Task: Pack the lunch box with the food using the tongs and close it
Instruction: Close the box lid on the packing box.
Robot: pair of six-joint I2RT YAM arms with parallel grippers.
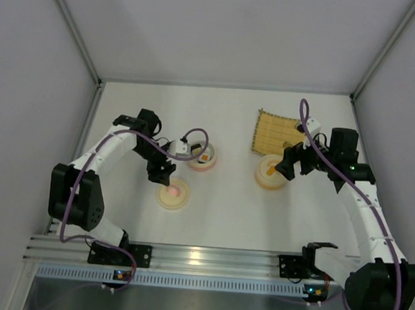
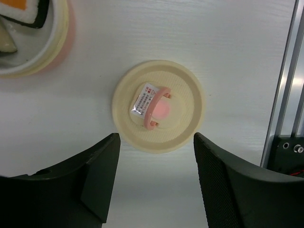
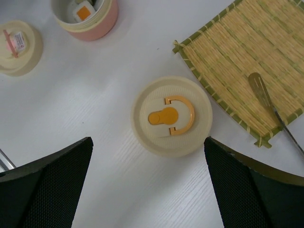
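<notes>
Left tool [image 2: 156,152] hangs over the bench [image 2: 142,28], fingers [image 2: 90,185] apart w/ nothing between them. The pink-handled lid [image 2: 158,105] lies flat just ahead of the tips, centred on the gap, untouched. The lunch box [image 2: 59,47], pink w/ a cream rim, stands further ahead and to the left in this tool's view, lid off. A sushi roll [image 2: 28,9] (black wrap, white rice, orange centre) sits inside. A pale piece beside it is cut off at the frame edge, so can't tell what it is.

Right tool [image 3: 147,156] is spread wide too, holding nothing. An orange-handled lid [image 3: 172,116] lies just ahead of its tips, a bit nearer the right finger. It sits on a 2nd container, not flat on the bench.

Tongs [image 3: 266,97] lie ahead and to the right of the right tool, on the bamboo mat [image 3: 237,52]. The rounded end rests on the mat, and the arms run off over its edge toward the right of the view. They're apart from the right tool and well apart from the left. The orange-handled lid sits between right tool and mat, just beside the mat's edge; contact unclear. From the right tool the lunch box is far ahead-left, well apart.
</notes>
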